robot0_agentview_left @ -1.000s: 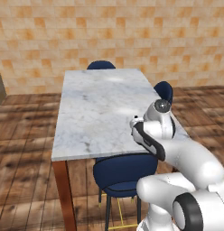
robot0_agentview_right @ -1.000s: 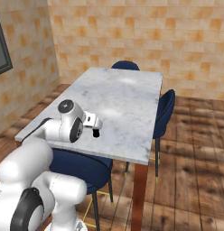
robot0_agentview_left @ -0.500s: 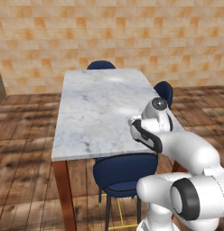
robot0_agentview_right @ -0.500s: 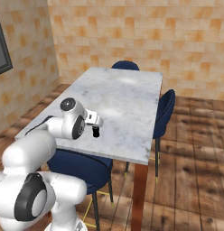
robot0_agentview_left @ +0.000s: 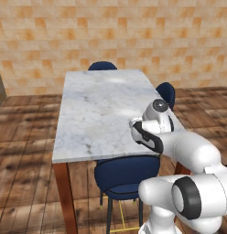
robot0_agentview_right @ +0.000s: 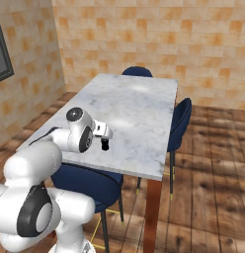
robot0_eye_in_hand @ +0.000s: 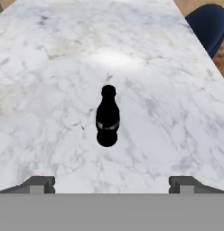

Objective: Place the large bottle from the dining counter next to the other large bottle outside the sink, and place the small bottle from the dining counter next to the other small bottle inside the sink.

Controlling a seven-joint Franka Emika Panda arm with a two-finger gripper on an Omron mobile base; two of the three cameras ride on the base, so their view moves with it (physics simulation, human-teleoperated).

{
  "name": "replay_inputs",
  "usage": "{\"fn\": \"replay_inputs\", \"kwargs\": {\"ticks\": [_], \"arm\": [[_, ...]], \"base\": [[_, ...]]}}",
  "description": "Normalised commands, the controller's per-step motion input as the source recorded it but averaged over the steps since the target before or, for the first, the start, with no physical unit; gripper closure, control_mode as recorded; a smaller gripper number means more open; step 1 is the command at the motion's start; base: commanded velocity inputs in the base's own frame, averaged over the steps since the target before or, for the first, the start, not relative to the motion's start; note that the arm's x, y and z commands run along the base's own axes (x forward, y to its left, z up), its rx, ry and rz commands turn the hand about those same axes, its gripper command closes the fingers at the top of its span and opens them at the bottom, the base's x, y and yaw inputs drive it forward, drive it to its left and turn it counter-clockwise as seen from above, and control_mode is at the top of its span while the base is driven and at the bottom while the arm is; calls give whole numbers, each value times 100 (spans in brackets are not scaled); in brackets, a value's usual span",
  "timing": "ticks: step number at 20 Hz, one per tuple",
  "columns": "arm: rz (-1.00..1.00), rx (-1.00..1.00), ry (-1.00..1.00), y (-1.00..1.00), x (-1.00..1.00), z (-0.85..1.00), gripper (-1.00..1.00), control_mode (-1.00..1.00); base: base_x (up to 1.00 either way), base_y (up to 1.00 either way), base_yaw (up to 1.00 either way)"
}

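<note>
small bottle [robot0_eye_in_hand: 107, 118] upright, unmoved | claw [robot0_eye_in_hand: 112, 182] stays wide

Glossy black small bottle [robot0_eye_in_hand: 107, 118], marble dining counter [robot0_eye_in_hand: 50, 81]

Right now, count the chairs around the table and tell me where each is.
3: one chair at the near short end beside the arm, one on the right side, one at the far end. Others may be hidden.

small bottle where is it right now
In the hand view the small bottle stands upright on the dining counter, ahead of the open gripper, untouched.
</note>
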Motion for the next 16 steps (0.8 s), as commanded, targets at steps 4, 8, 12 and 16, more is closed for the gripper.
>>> {"fn": "replay_inputs", "kwargs": {"ticks": [4, 8, 12, 16], "arm": [[0, 0, -3, 0, 0, -1, -100, -100], [0, 0, -3, 0, 1, -4, -100, -100], [0, 0, 0, 0, 5, -10, -100, -100], [0, 0, 0, 0, 18, -24, -100, -100]], "base": [[0, 0, 0], [0, 0, 0], [0, 0, 0], [0, 0, 0]]}}
